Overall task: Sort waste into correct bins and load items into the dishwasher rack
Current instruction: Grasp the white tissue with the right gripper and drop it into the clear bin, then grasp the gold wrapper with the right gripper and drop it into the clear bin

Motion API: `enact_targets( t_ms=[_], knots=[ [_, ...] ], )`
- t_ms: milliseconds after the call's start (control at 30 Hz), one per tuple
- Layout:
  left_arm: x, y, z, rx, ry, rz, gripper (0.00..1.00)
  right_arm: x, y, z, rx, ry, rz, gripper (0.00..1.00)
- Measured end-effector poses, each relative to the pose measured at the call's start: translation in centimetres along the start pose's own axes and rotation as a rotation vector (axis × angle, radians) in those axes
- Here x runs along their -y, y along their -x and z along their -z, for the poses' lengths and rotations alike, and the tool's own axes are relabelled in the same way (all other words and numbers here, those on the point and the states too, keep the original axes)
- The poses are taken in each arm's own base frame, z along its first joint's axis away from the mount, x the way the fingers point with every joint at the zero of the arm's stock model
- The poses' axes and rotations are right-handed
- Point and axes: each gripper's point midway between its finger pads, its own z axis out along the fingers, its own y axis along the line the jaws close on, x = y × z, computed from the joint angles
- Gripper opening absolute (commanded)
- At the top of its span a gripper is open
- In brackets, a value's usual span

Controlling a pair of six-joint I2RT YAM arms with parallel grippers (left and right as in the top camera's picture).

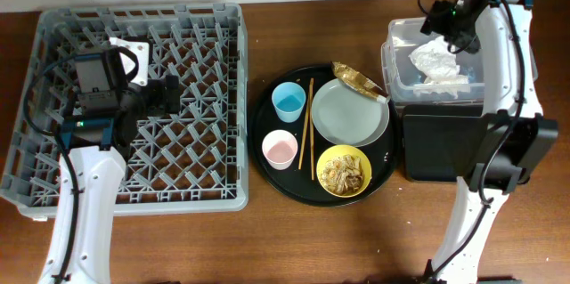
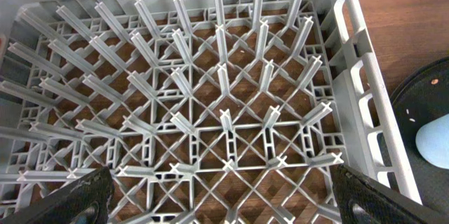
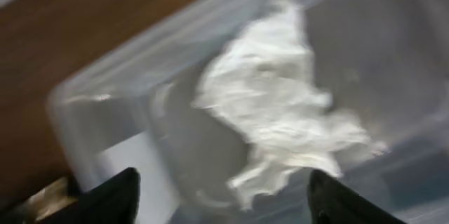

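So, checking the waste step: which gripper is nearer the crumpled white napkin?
Right. The right gripper hovers over the clear plastic tub where the napkin lies; the left gripper is far off, over the dishwasher rack.

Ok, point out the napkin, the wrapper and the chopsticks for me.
napkin (image 1: 437,60), overhead view, centre of the crumpled wad.
wrapper (image 1: 359,79), overhead view, middle of the shiny foil.
chopsticks (image 1: 306,124), overhead view, halfway along the pair.

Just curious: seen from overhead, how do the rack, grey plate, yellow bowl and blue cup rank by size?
Largest to smallest:
1. dishwasher rack
2. grey plate
3. yellow bowl
4. blue cup
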Motion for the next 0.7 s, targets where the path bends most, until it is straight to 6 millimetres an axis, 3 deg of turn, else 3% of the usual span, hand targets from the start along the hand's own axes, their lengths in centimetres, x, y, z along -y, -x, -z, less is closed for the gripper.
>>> enact_targets(
  t_ms=[67,167,267,367,500,700],
  knots=[
    [0.0,0.0,0.0,0.0,0.0,0.0,0.99,-3.9,-0.7,1.4,-0.004,0.102,0.162,0.73],
    [0.0,0.0,0.0,0.0,0.0,0.0,0.99,-11.6,-4.8,1.7,-0.031,0.119,0.467,0.73],
    [0.0,0.0,0.0,0.0,0.0,0.0,0.99,-15.9,-8.6,0.5,-0.049,0.083,0.675,0.73],
    [0.0,0.0,0.0,0.0,0.0,0.0,0.99,-15.7,-10.0,-2.2,-0.068,0.03,0.741,0.82],
    [0.0,0.0,0.0,0.0,0.0,0.0,0.99,-12.6,-12.6,-6.6,-0.17,-0.034,0.783,0.92],
    [0.0,0.0,0.0,0.0,0.0,0.0,0.99,-11.3,-14.5,-8.3,-0.227,-0.052,0.811,0.88]
  ],
)
